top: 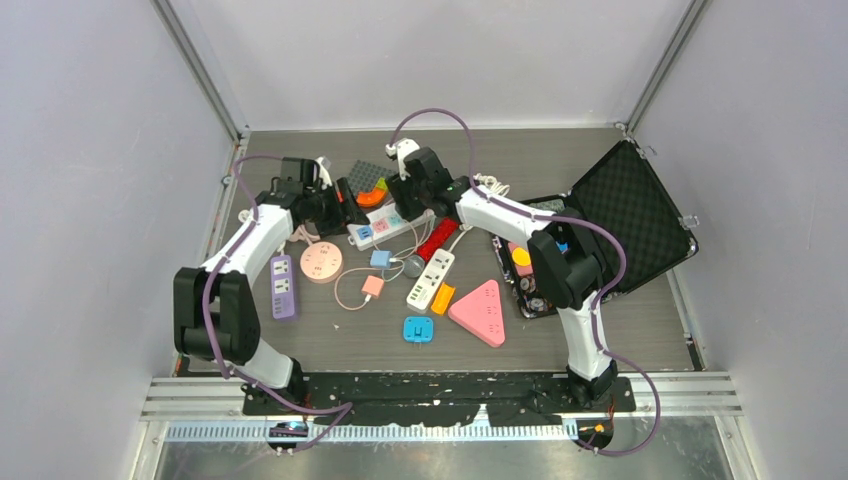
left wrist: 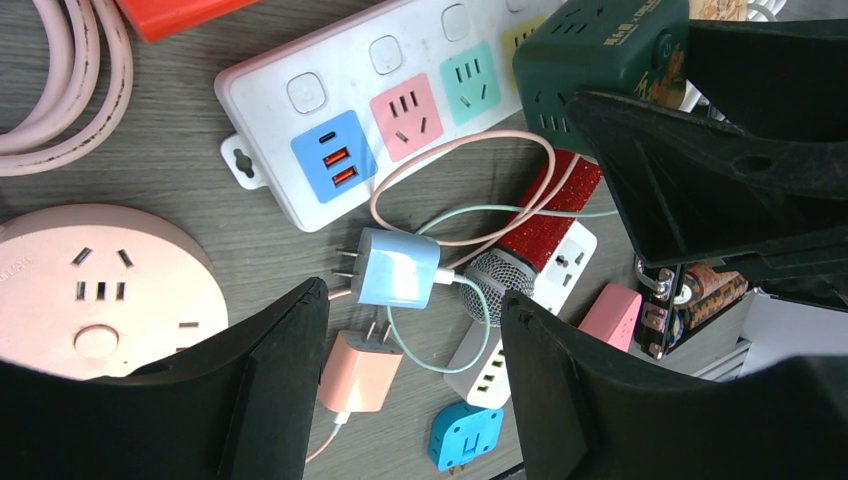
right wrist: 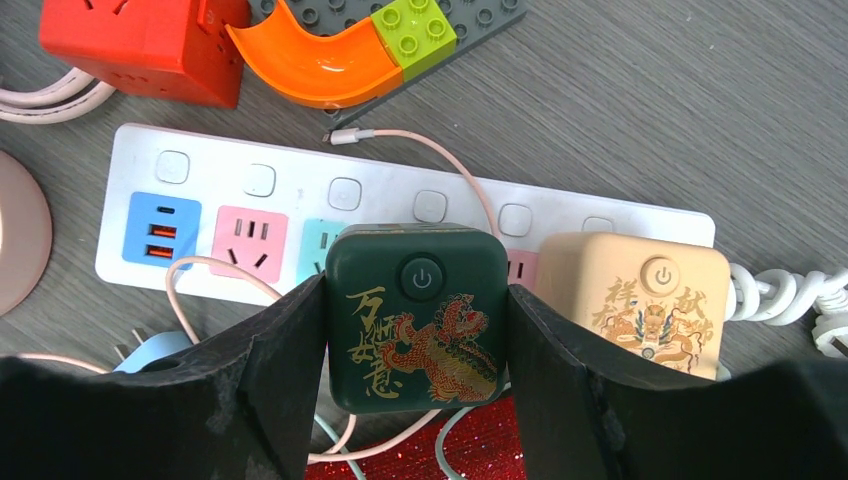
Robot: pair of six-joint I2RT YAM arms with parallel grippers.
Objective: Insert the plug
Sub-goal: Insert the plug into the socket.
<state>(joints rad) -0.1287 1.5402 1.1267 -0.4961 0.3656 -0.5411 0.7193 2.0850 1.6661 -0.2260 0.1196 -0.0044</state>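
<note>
Right gripper (right wrist: 415,295) has its two black fingers (right wrist: 270,380) pressed against the sides of the green cube plug (right wrist: 420,345), pinching it squarely (gold dragon and a power button on the top face). That plug sits over the middle of the white power strip (right wrist: 300,190). It covers part of the teal socket (right wrist: 312,245), while the pink socket (right wrist: 248,245) and blue USB block (right wrist: 162,230) show on one side. Whether its pins are seated in the strip I cannot tell from these angles. Just beside it, on the strip's end near the coiled white cord (right wrist: 790,300), stands a cream cube (right wrist: 635,300) of the same pattern. A thin pink cable (right wrist: 450,160) loops across the strip and passes under the green cube.

Left gripper (left wrist: 412,295) hangs with its fingers spread wide, gripping nothing. Below the gap lie a blue charger (left wrist: 395,268) and, just next to it, a pink charger (left wrist: 360,372). A round pink socket (left wrist: 100,290) lies to one side of that gripper.

Beyond the strip are a red cube (right wrist: 140,45) and an orange curved block (right wrist: 310,70) with a lime brick (right wrist: 415,30) on a grey studded plate (right wrist: 490,15). On the right arm's side an open black case (top: 630,215) rests on the table (right wrist: 650,90), and a pink triangular strip (top: 482,312) lies nearer the arm bases.
</note>
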